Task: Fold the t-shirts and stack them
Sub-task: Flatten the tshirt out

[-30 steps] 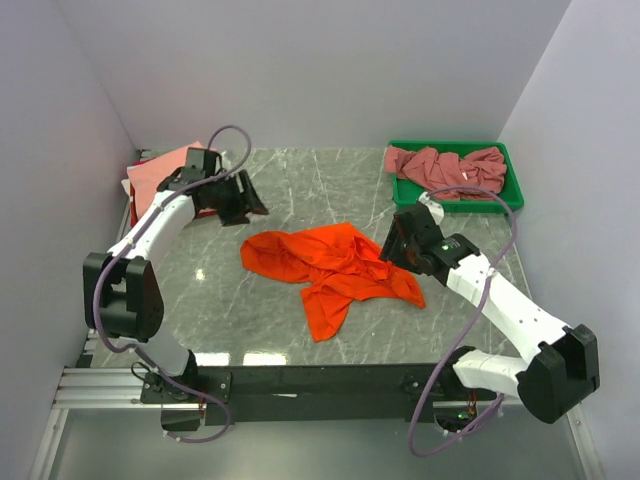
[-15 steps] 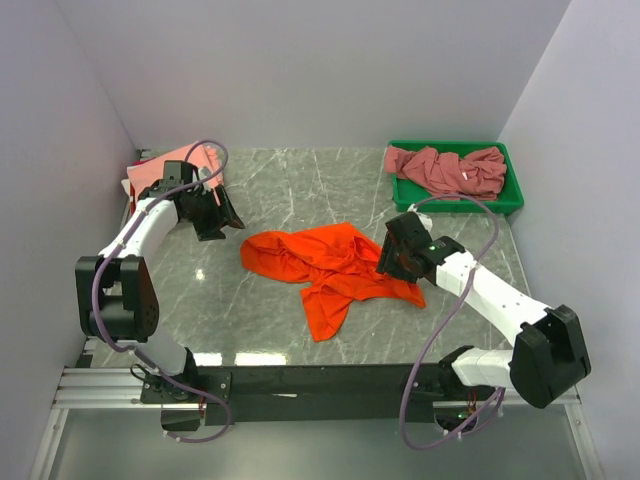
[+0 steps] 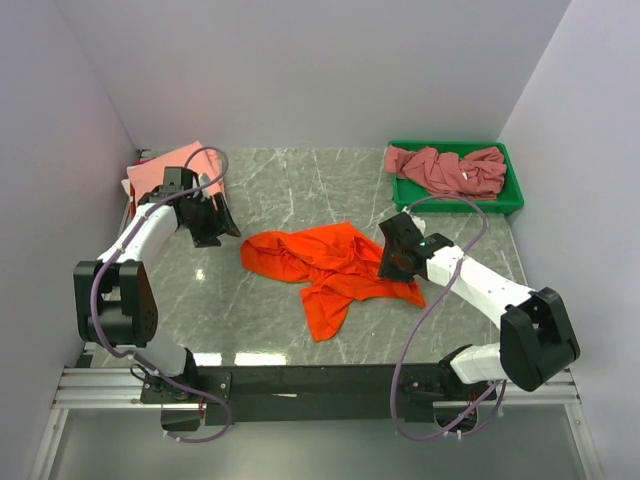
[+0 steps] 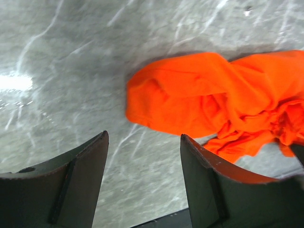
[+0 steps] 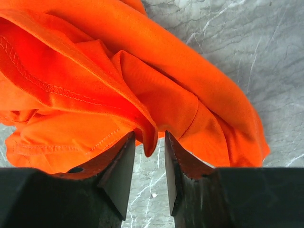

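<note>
Since the orange shirt is thin, limp cloth, it can be expected to weigh next to nothing, sag from any single pinch and slide easily over the smooth marble-look table. No breakage risk is foreseen. It is lying crumpled approx. mid-table, between the two arms. A hold is best taken at a hem, shoulder seam or sleeve edge, at two well-apart points, so the cloth can be spread flat rather than bunched further.

By the top view the layout is given: a pink shirt at the far left corner, mauve shirts heaped in the green bin at far right. The right gripper is at the orange shirt's right edge, and the left gripper is near its left edge but apart. Jaw detail is not shown there.

By the right wrist cam the jaws are shown drawn close around a hanging fold of orange cloth. Slivers of gap are visible, so whether the fold is actually pinched cannot be told. By the left wrist cam the jaws are shown spread wide w/ only bare table between them, and the shirt's rounded left end lies just beyond the fingertips.
</note>
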You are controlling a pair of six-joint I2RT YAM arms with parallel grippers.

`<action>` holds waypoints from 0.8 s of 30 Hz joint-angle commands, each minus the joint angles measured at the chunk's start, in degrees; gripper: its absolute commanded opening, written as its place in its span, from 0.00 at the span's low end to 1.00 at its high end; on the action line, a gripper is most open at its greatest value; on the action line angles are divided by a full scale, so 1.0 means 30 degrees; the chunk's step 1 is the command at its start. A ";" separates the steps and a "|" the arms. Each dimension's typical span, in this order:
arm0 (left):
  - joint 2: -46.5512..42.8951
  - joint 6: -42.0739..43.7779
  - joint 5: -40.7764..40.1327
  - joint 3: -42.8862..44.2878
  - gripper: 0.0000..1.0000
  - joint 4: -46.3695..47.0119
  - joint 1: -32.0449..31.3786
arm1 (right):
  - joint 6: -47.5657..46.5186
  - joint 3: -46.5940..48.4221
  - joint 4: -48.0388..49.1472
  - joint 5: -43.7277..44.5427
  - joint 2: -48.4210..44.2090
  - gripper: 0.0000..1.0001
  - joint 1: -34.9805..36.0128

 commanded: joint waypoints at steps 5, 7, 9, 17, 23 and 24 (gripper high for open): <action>-0.1594 0.0695 -0.1346 -0.1407 0.67 0.0031 0.0054 | -0.0484 0.1218 0.0360 0.0774 0.0614 0.35 0.0120; -0.1624 0.0753 -0.1346 -0.1788 0.66 0.0060 0.0025 | -0.0513 0.1306 0.0360 0.0861 0.0791 0.34 0.0120; -0.1741 0.0753 -0.1521 -0.2196 0.66 0.0293 0.0025 | -0.0542 0.1569 0.0360 0.0920 0.0996 0.30 0.0120; -0.0923 0.0344 -0.1961 -0.2492 0.64 0.0910 -0.0852 | -0.0426 0.2507 -0.0108 0.1242 0.1028 0.04 0.0091; 0.0425 -0.0330 -0.2282 -0.2346 0.62 0.2022 -0.1850 | -0.0016 0.3004 -0.0782 0.1623 -0.0435 0.00 0.0062; 0.0862 -0.0331 -0.2486 -0.2288 0.61 0.2168 -0.1908 | 0.0043 0.3121 -0.1015 0.1711 -0.0613 0.00 0.0091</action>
